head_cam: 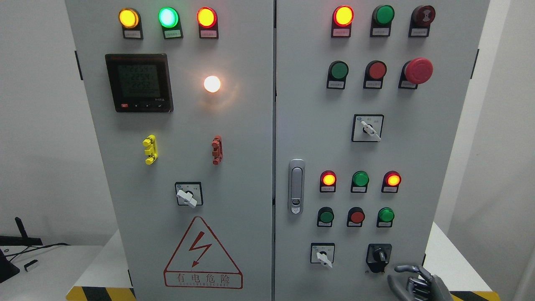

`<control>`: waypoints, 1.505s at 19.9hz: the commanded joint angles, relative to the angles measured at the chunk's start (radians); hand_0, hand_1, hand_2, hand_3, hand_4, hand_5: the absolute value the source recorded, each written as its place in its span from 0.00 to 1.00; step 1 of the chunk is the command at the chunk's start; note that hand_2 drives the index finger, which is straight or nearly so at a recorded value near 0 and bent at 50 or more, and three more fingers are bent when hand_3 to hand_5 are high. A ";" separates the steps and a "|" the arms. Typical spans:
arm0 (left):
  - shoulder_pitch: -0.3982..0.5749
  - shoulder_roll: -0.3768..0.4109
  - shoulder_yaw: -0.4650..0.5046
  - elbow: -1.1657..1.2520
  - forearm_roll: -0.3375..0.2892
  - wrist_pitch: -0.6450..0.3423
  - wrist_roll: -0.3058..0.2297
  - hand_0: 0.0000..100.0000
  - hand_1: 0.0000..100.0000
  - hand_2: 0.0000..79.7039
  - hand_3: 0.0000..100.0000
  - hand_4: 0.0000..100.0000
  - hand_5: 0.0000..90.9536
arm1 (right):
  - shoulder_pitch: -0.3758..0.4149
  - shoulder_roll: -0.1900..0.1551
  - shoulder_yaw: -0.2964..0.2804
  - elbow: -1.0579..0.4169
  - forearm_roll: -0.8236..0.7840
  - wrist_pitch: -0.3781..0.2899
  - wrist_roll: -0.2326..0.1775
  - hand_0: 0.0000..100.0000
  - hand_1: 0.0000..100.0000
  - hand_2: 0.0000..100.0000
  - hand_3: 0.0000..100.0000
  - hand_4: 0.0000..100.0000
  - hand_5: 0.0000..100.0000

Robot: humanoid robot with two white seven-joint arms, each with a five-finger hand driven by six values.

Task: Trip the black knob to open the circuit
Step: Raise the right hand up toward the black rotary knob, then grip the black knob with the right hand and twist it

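The black knob (pixel 379 256) sits on a black plate at the lower right of the right cabinet door (pixel 317 104). Its handle points roughly upward. My right hand (pixel 411 281) shows at the bottom right edge, just below and right of the knob. Its grey fingers (pixel 404 269) are loosely curled and hold nothing, and do not touch the knob. My left hand is out of view.
A white selector switch (pixel 322 255) sits left of the knob. Lit red lamps (pixel 328 179) and green buttons (pixel 385 215) are above it. A door latch (pixel 296 187) is at the door's left edge. The left door carries a meter (pixel 138 82) and a warning triangle (pixel 203 255).
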 commanded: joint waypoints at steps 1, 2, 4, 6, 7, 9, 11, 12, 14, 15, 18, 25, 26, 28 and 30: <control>0.000 0.000 0.000 0.000 -0.031 0.001 0.001 0.12 0.39 0.00 0.00 0.00 0.00 | -0.011 -0.002 -0.001 0.015 0.000 0.000 -0.001 0.28 0.79 0.44 1.00 1.00 0.95; 0.000 0.000 0.000 0.000 -0.031 0.001 0.001 0.12 0.39 0.00 0.00 0.00 0.00 | -0.011 0.000 0.003 0.015 0.000 0.000 -0.001 0.28 0.80 0.44 1.00 1.00 0.96; 0.000 0.000 0.000 0.000 -0.031 0.001 0.001 0.12 0.39 0.00 0.00 0.00 0.00 | -0.011 0.001 0.010 0.013 0.000 0.002 -0.001 0.28 0.80 0.44 1.00 1.00 0.96; 0.000 0.000 0.000 0.000 -0.031 0.001 0.001 0.12 0.39 0.00 0.00 0.00 0.00 | -0.011 0.004 0.013 0.012 0.000 0.002 -0.002 0.28 0.80 0.44 1.00 1.00 0.96; 0.000 0.000 0.000 0.000 -0.031 0.001 0.001 0.12 0.39 0.00 0.00 0.00 0.00 | -0.011 0.006 0.016 0.012 0.000 0.002 -0.002 0.28 0.80 0.44 1.00 1.00 0.96; 0.000 0.000 0.000 0.000 -0.031 0.001 0.001 0.12 0.39 0.00 0.00 0.00 0.00 | -0.011 0.009 0.024 0.012 0.000 0.002 -0.002 0.28 0.80 0.44 1.00 1.00 0.96; 0.000 0.000 0.000 0.000 -0.031 0.001 0.001 0.12 0.39 0.00 0.00 0.00 0.00 | -0.012 0.009 0.027 0.012 0.000 0.002 -0.002 0.28 0.79 0.44 1.00 1.00 0.96; 0.000 0.000 0.000 0.000 -0.031 0.001 0.001 0.12 0.39 0.00 0.00 0.00 0.00 | -0.012 0.009 0.027 0.012 0.000 0.002 -0.002 0.28 0.79 0.44 1.00 1.00 0.96; 0.000 0.000 0.000 0.000 -0.031 0.001 0.001 0.12 0.39 0.00 0.00 0.00 0.00 | -0.015 0.009 0.027 0.012 0.000 0.002 -0.002 0.28 0.79 0.44 1.00 1.00 0.96; 0.000 0.000 0.000 0.000 -0.031 0.001 0.001 0.12 0.39 0.00 0.00 0.00 0.00 | -0.017 0.011 0.027 0.012 0.000 0.002 -0.002 0.28 0.79 0.44 1.00 1.00 0.96; 0.000 0.000 0.000 0.000 -0.031 0.001 0.001 0.12 0.39 0.00 0.00 0.00 0.00 | -0.022 0.011 0.027 0.010 0.000 0.002 -0.002 0.28 0.79 0.44 1.00 1.00 0.96; 0.000 0.000 0.000 0.000 -0.031 0.001 0.001 0.12 0.39 0.00 0.00 0.00 0.00 | -0.014 0.014 0.044 -0.022 0.000 0.002 -0.004 0.28 0.79 0.44 1.00 1.00 0.96; 0.000 0.000 0.000 0.000 -0.031 0.001 0.001 0.12 0.39 0.00 0.00 0.00 0.00 | -0.012 0.017 0.046 -0.023 0.000 0.003 -0.007 0.28 0.79 0.44 1.00 1.00 0.96; 0.000 0.000 0.000 0.000 -0.031 0.001 0.001 0.12 0.39 0.00 0.00 0.00 0.00 | -0.009 0.018 0.046 -0.025 0.002 0.002 -0.009 0.28 0.79 0.44 1.00 1.00 0.96; 0.000 -0.001 0.000 0.000 -0.031 0.001 0.001 0.12 0.39 0.00 0.00 0.00 0.00 | -0.002 0.018 0.046 -0.033 0.005 0.002 -0.007 0.28 0.79 0.44 1.00 1.00 0.96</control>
